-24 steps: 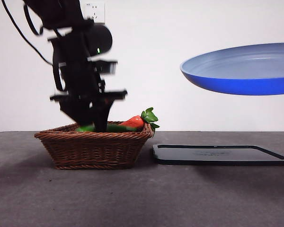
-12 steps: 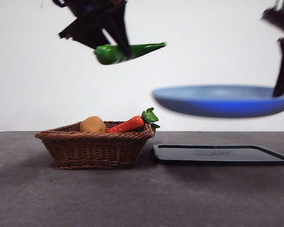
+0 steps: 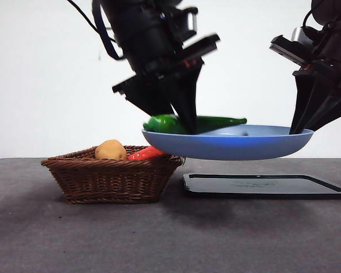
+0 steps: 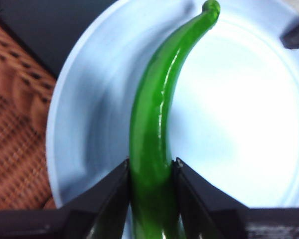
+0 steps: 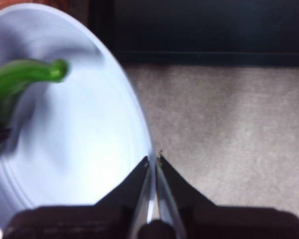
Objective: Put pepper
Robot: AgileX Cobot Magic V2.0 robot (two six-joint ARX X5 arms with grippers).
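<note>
The pepper (image 3: 213,123) is long, glossy and dark green. My left gripper (image 3: 184,122) is shut on its thick end and holds it just over the blue plate (image 3: 233,145). In the left wrist view the pepper (image 4: 157,119) runs from between my jaws across the plate (image 4: 239,124), its tip near the far rim. My right gripper (image 3: 298,128) is shut on the plate's right rim and holds the plate in the air above the table. The right wrist view shows the plate (image 5: 79,139), its rim pinched in my right gripper (image 5: 153,159), and the pepper's tip (image 5: 25,77).
A wicker basket (image 3: 111,176) stands on the left of the table with a potato (image 3: 111,150) and a red-orange vegetable (image 3: 145,153) in it. A dark flat tray (image 3: 264,186) lies on the table under the plate's right half.
My left gripper has come down and to the right with the pepper, from high above the basket to just over the plate. The plate has moved left and lower, toward the basket.
</note>
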